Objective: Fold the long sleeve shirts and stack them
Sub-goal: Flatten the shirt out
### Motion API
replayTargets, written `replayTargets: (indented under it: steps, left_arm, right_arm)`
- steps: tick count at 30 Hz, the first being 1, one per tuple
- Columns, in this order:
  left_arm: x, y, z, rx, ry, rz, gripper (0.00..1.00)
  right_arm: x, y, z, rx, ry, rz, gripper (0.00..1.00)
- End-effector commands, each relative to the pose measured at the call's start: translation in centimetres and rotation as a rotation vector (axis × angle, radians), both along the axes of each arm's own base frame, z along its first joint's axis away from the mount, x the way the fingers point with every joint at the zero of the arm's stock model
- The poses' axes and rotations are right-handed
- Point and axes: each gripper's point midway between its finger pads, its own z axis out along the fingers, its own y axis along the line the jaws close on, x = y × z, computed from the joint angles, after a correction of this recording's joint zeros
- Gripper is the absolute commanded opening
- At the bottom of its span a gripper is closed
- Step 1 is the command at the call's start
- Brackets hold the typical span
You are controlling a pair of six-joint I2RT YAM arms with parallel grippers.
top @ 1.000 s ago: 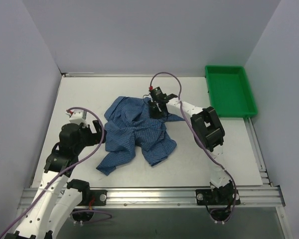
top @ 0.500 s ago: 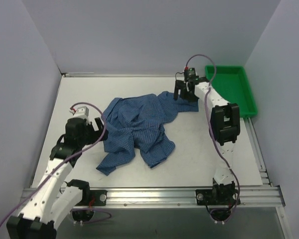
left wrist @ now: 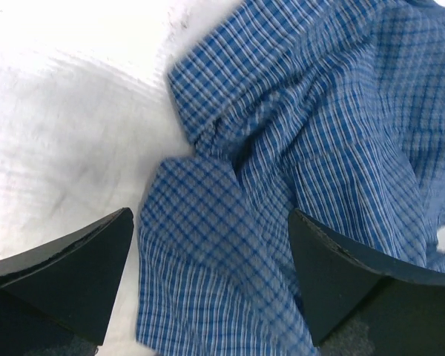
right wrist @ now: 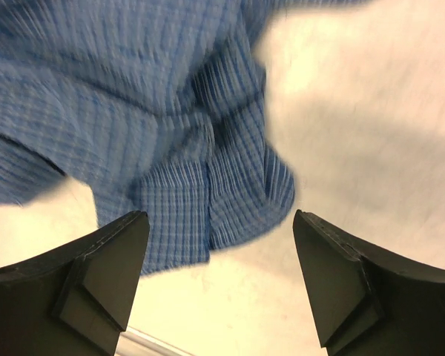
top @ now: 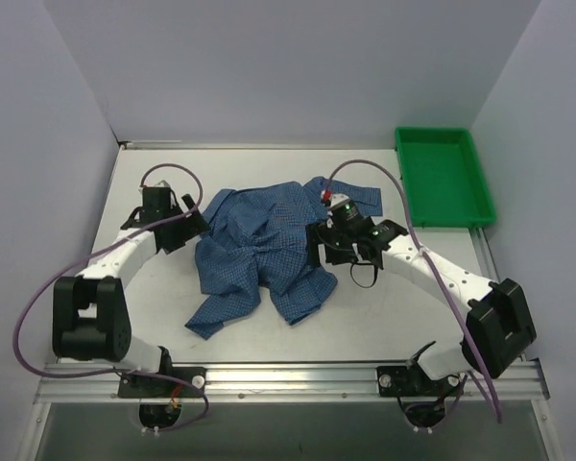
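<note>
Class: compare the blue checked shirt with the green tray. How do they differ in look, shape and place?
The shirt is soft checked cloth, crumpled; the tray is plain, rigid, rectangular. The shirt lies centrally on the table; the tray sits at its far right corner. Both rest at its level.

Left wrist view: the blue fine-checked shirt lay crumpled on the white table, filling the frame to the right of bare table. A folded corner of the shirt pointed up-left, and a flatter panel sat below it. The left tool was spread wide, its dark fingers either side of that lower panel. One was off the shirt's left edge and the other over the cloth. Nothing was gripped.
</note>
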Motion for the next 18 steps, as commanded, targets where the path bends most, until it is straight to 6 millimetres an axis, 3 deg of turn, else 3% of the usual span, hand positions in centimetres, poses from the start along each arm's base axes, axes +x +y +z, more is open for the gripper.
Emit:
replayTargets:
  steps: [1,2,3,4,6,10,16,18]
  left_arm:
    - [4.7,-0.5,1.2,-0.067,-0.067,0.028,0.94]
    - [5.2,-0.7,-0.4,-0.073,-0.025,0.026,0.93]
    - [6.3,-0.9,0.0,-0.078,-0.036,0.020,0.91]
    - [6.7,-1.1,-1.3,-0.084,-0.005,0.010,0.90]
    - [7.7,-1.2,-1.6,-0.086,0.000,0.006,0.90]
    - [8.3,-1.6,-4.3,-0.088,0.053,-0.005,0.86]
    - [8.1,-3.2,-6.5,-0.117,0.089,-0.039,0.77]
    - [7.9,-3.2,-7.0,-0.120,0.095,-0.037,0.68]
  right_arm:
    - [-2.5,0.2,-0.9,0.048,-0.011,-0.008,0.80]
    - [-3.2,0.4,-1.3,0.052,-0.010,0.008,0.80]
    - [-4.0,1.3,-1.5,0.067,-0.019,0.044,0.80]
    - [-4.9,1.3,-2.3,0.061,-0.003,0.064,0.80]
    - [-5.9,1.9,-2.9,0.053,0.001,0.099,0.80]
    - [-8.5,3.6,-5.2,0.015,0.035,0.200,0.80]
    - [-9.2,4.7,-8.4,-0.031,0.086,0.196,0.80]
    - [-9.3,5.2,-8.9,-0.041,0.092,0.212,0.80]
